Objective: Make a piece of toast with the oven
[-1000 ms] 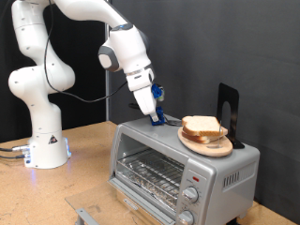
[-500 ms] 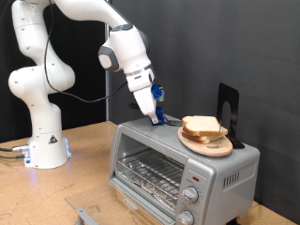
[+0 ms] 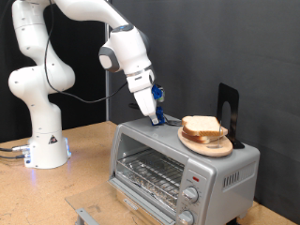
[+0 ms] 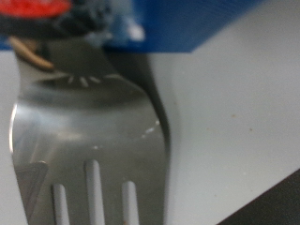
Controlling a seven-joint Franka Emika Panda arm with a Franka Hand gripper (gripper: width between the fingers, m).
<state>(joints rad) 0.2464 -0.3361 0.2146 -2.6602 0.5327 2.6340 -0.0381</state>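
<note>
Nearest to us stands the oven [image 3: 178, 167], a small silver toaster oven on the wooden table [image 3: 84, 155]. Its glass door is open, folded down, the wire rack [image 3: 150, 173] shows inside, and two round knobs [image 3: 187, 206] sit at the end of the oven's front nearer the exterior view's right.

On the oven's flat top, towards that same end, we see a round wooden plate [image 3: 208, 143] carrying the piece of toast [image 3: 202, 125], which lies on top of a small stack of similar slices. Just behind the plate, a dark upright stand [image 3: 228, 105] rises from the oven's back edge.

Beside the plate, towards the exterior view's left, the gripper [image 3: 156, 110] reaches down close over the oven's top. In the wrist view a metal spatula [image 4: 89, 141] with slots in its blade fills the picture against the oven's pale top. We cannot tell how far the claw is open, nor see the spatula between its fingers.

To the left of the oven in the exterior view, the arm's white base [image 3: 42, 145] stands on the table.
</note>
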